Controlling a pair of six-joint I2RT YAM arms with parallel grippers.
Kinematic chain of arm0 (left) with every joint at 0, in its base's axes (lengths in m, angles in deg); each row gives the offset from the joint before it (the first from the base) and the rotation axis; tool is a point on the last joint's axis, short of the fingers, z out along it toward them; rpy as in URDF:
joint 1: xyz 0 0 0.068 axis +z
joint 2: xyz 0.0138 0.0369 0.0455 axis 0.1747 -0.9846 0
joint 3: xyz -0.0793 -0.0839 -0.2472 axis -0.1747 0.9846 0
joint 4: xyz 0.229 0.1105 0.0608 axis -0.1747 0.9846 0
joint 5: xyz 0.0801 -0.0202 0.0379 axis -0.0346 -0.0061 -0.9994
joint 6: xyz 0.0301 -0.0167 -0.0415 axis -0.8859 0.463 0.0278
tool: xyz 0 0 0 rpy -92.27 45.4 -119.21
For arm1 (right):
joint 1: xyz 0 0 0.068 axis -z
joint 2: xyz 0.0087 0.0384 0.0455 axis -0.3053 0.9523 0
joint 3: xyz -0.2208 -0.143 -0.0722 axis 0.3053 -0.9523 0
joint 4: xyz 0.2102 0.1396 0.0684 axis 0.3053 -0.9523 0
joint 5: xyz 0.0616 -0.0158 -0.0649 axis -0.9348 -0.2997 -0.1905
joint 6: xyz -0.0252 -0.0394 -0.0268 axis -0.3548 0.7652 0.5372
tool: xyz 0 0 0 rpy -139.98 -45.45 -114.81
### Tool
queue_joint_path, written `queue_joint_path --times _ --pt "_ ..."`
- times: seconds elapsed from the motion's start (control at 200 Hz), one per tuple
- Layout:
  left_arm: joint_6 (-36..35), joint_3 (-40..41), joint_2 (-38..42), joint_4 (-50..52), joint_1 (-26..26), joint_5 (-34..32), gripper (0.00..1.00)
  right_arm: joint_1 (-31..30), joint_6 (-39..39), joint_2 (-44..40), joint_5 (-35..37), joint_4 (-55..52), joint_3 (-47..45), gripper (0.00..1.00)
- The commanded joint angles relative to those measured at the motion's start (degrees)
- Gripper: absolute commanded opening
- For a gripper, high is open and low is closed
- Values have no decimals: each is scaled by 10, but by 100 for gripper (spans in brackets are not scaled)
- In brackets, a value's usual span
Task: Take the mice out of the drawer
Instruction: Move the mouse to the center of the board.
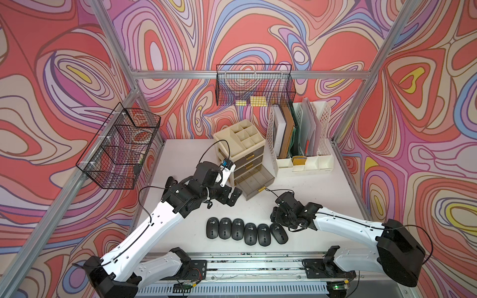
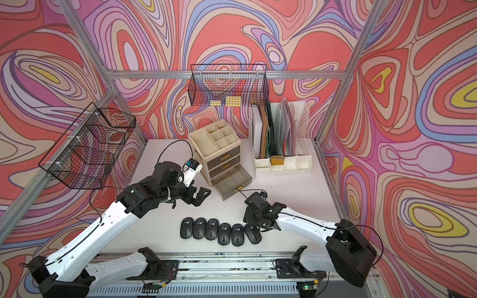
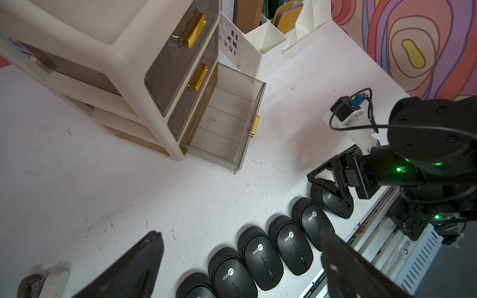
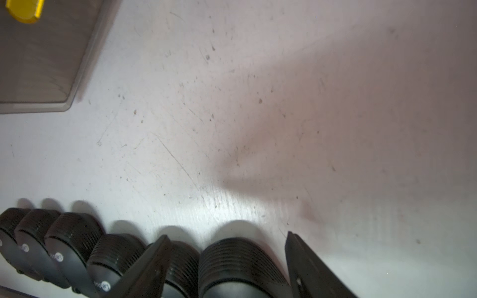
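Note:
Several black mice (image 1: 247, 232) (image 2: 220, 231) lie side by side in a row on the white table near its front edge. The smoky-grey drawer (image 1: 254, 184) (image 2: 232, 182) (image 3: 224, 121) is pulled out of the cream organiser and shows nothing inside. My right gripper (image 1: 275, 220) (image 4: 227, 234) is open and straddles the rightmost mouse (image 1: 279, 233) (image 4: 237, 263), which rests on the table with a gap at one finger. My left gripper (image 1: 233, 196) (image 3: 238, 232) hangs open and empty beside the drawer's left front, above the table behind the row.
The cream organiser (image 1: 240, 144) stands at the back, with a white file holder (image 1: 302, 144) to its right. Wire baskets hang on the left frame (image 1: 118, 147) and the back rail (image 1: 254, 87). A metal rail (image 1: 258, 260) runs along the front edge.

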Motion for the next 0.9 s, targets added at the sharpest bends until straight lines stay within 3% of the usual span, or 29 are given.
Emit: queue_joint_path --times 0.0,0.185,0.406,0.896 --pt "3 3 8 0 7 9 99 -4 49 -37 32 -38 15 77" --pt "2 4 11 -1 11 4 99 -13 92 -99 -2 -124 0 79" --pt "5 4 1 -4 18 16 99 -44 92 -127 -54 -122 -34 82" --pt "4 4 -4 -3 21 31 99 -46 71 -101 -138 -10 -93 86"
